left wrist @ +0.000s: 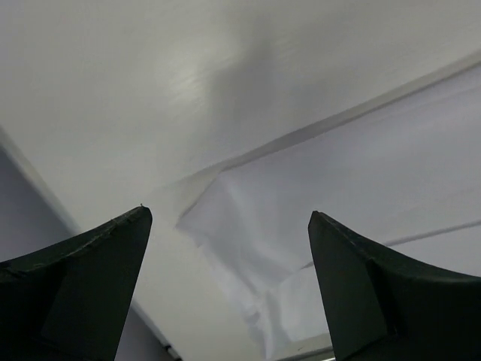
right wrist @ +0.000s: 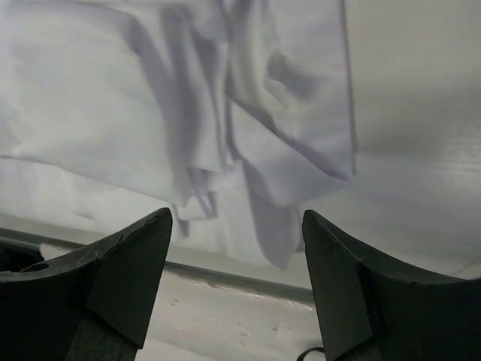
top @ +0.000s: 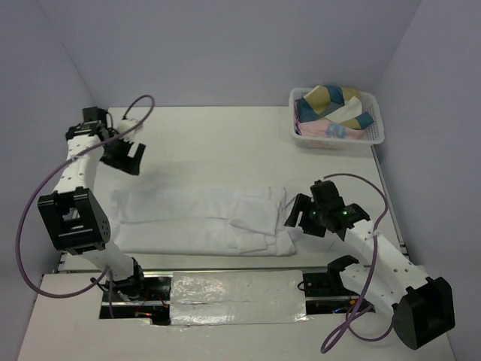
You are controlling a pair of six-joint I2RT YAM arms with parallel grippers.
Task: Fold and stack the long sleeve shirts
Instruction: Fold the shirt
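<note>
The long sleeve shirt (top: 188,222) lies on the table (top: 225,143), a little nearer to the arm bases than the middle. It is gathered into a long white band that runs from left to right. On its right part a smaller folded flap (top: 255,210) rests on top, with some creases around it. Only this one white shirt is visible on the table.

The right gripper (top: 298,216) is just beside the right end of the shirt, low over the table. In the right wrist view the crumpled edge of the shirt (right wrist: 150,98) fills the upper left. One hanging fold reaches down between the two fingers of the right gripper (right wrist: 235,213). The fingers are spread wide and nothing is pinched between them. I cannot tell if they touch the cloth.

The left gripper (top: 126,156) is beyond the left end of the shirt, toward the far left side of the table, and apart from the cloth. In the left wrist view one corner of the shirt (left wrist: 248,226) shows in the gap of the left gripper (left wrist: 227,214). Its fingers are also spread and hold nothing.

Well apart, in the far right corner of the table, stands a white basket (top: 331,141) with coloured folded cloths (top: 331,101) inside.
</note>
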